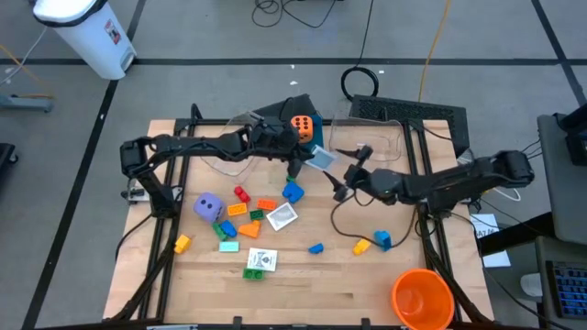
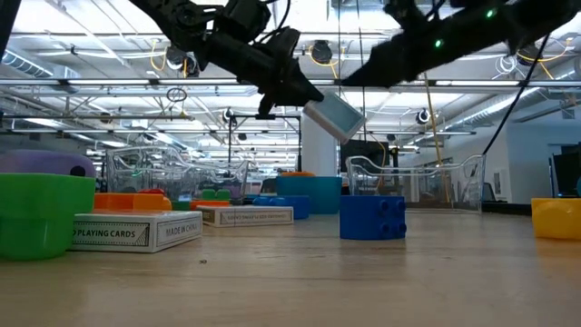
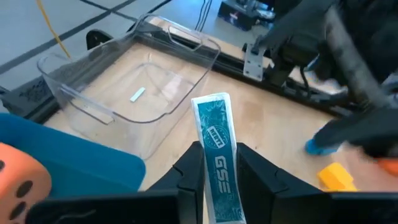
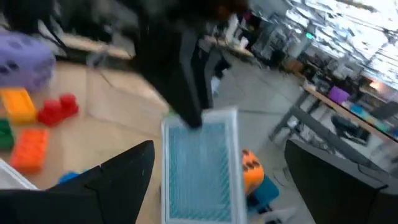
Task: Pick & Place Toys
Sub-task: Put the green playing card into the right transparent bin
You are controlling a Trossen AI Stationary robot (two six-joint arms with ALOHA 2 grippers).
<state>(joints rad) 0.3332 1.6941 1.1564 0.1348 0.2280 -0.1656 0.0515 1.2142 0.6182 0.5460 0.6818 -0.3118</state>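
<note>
My left gripper (image 1: pixel 298 158) reaches in from the table's left and is shut on a blue card pack (image 1: pixel 321 157), held above the table's middle. The pack (image 3: pixel 214 134) sticks out ahead of the fingers, and in the low view it (image 2: pixel 334 115) slants downward in the air. My right gripper (image 1: pixel 348 174) comes from the right and is open. Its two fingers stand on either side of the pack (image 4: pixel 202 165) with gaps showing. Bricks (image 1: pixel 240 216), a purple die (image 1: pixel 208 206) and white cards (image 1: pixel 282 216) lie on the table below. My left gripper pinches one end of the pack (image 3: pixel 219 180) between its two fingers, one finger on each wide face. The fingers come from the table's left, slanting a little down, and lie along the pack. The pack is lifted clear and its free end (image 3: pixel 210 102) points away.
Two clear tubs (image 1: pixel 234 145) (image 1: pixel 378 137) stand at the far side, with a blue box (image 3: pixel 74 162) bearing an orange die (image 1: pixel 301 126) between them. A big orange cup (image 1: pixel 422 298) stands at the near right corner. A blue brick (image 2: pixel 372 218) and card packs (image 2: pixel 136 232) lie near.
</note>
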